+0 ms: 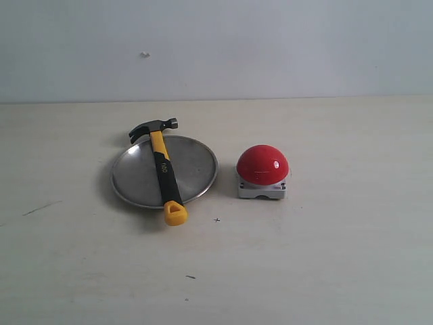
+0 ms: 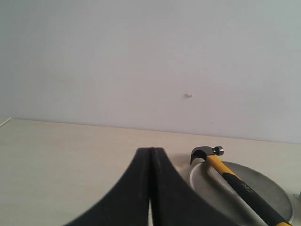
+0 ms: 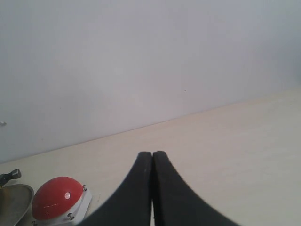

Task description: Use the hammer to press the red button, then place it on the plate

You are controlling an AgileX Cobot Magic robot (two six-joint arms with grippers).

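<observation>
Left gripper [image 2: 150, 151]: the two dark fingers are pressed together along their whole length, with nothing between them.
Right gripper [image 3: 152, 154]: the fingers meet with only a hairline seam and grip nothing.
Arm pose: both grippers show only in their own wrist views. Each is held about level, well above the table [image 1: 325, 257], with its tips aimed towards the wall [image 1: 270, 47].
Hammer [image 1: 164, 169]: lies flat across the plate, left of centre in the exterior frame. Its dark head pokes past the far rim, and the yellow end with the hole overhangs the near rim towards the lower part of the frame. The left wrist view shows it a little way off from the closed fingers, untouched.
Plate [image 1: 196, 169]: a round silver plate flat on the table, left of the frame's middle, with the handle crossing its middle.
Red button [image 1: 262, 164]: a glossy dome on a grey base just right of the plate, apart from it, at centre-right. The right wrist view also shows it, clear of that gripper.
Wall mark [image 1: 145, 55]: a small pale speck at upper left.
</observation>
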